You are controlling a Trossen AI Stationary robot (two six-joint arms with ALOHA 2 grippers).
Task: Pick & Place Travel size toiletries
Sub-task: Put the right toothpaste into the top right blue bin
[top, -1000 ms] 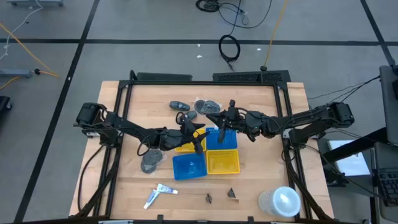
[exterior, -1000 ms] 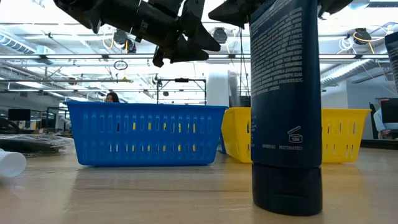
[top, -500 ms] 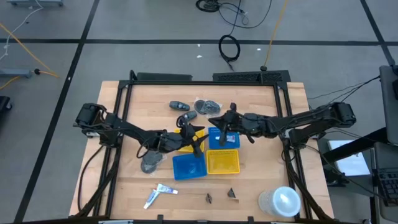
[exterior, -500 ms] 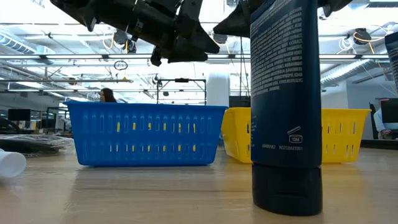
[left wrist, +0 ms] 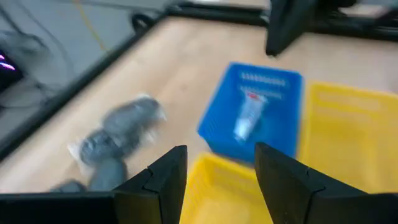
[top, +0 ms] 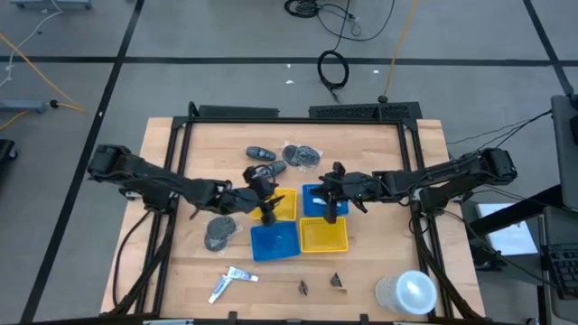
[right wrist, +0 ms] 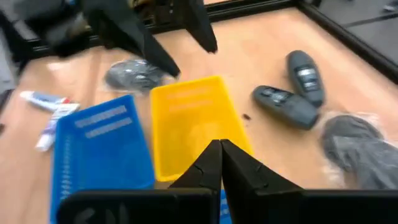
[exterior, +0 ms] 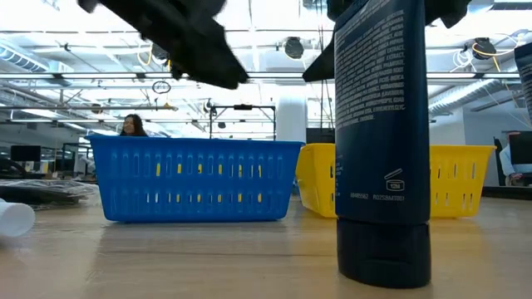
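Left gripper [left wrist: 214, 180] part open and empty, right gripper [right wrist: 219, 163] closed, empty; both risk colliding over blue plastic basket [top: 322, 202], ignoring white squeeze tubes [top: 231, 281].

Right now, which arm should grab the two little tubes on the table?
Left. The tubes lie on its side, nearer the left gripper, which is open and empty. The right gripper is shut and farther off.
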